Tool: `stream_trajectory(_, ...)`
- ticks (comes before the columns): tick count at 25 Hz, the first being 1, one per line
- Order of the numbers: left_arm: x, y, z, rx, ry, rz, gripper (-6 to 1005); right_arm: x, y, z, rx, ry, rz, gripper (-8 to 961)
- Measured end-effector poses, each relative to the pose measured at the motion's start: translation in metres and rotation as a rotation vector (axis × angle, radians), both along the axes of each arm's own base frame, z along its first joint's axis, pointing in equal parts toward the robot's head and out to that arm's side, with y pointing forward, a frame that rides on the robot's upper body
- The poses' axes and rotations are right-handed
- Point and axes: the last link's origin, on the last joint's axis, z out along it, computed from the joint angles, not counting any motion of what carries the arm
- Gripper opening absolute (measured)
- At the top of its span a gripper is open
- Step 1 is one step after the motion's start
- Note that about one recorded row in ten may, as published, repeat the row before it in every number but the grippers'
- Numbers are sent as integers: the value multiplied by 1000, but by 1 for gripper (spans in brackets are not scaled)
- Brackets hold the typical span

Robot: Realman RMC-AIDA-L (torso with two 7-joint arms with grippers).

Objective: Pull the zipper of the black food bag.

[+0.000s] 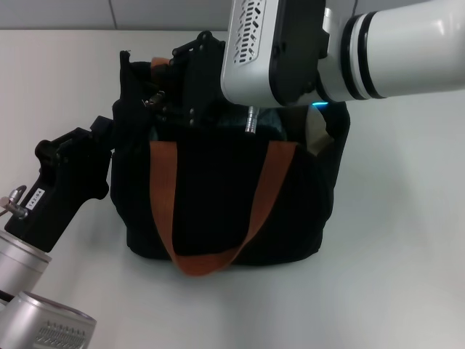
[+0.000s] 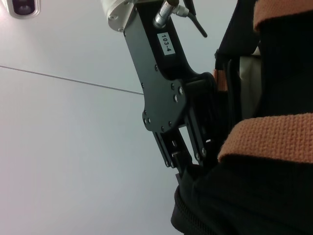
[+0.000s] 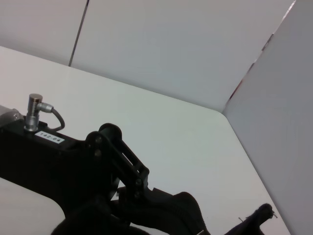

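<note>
Surface: white table (image 1: 407, 240), pale wall behind.
Bag: black food bag (image 1: 218, 203) upright at centre, orange handle (image 1: 163, 203) hanging down its front.
My left gripper (image 2: 182, 166): clamped on the bag's left rim.
My right gripper (image 1: 163, 98): at the back rim; fingers' state unclear.
Zipper: visible along the bag's edge.

A small white label (image 2: 166, 42) on the black body of the left gripper (image 2: 183, 159) read "103-4". A similar label (image 3: 51, 138) on the right gripper's housing appeared to read "142-04", though faintly.

Black tool (image 3: 122, 196) against black fabric, white table (image 3: 186, 132).
</note>
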Motion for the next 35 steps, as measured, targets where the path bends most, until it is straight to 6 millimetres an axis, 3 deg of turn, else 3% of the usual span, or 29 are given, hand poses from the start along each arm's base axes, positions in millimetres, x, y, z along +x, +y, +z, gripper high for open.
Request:
stream_trajectory(6, 0, 0, 0, 0, 0, 0, 49, 3, 0, -2, -3, -10, -4, 430)
stream_trajectory(17, 0, 0, 0, 0, 0, 0, 50, 5, -1, -7, -7, -44, 13, 256)
stream_trajectory(22, 0, 0, 0, 2, -2, -3, 51, 4, -3, -10, -14, -53, 23, 100)
stream_trajectory(35, 2, -2, 2, 12, -11, -16, 52, 4, -10, -13, 4, -73, 59, 53)
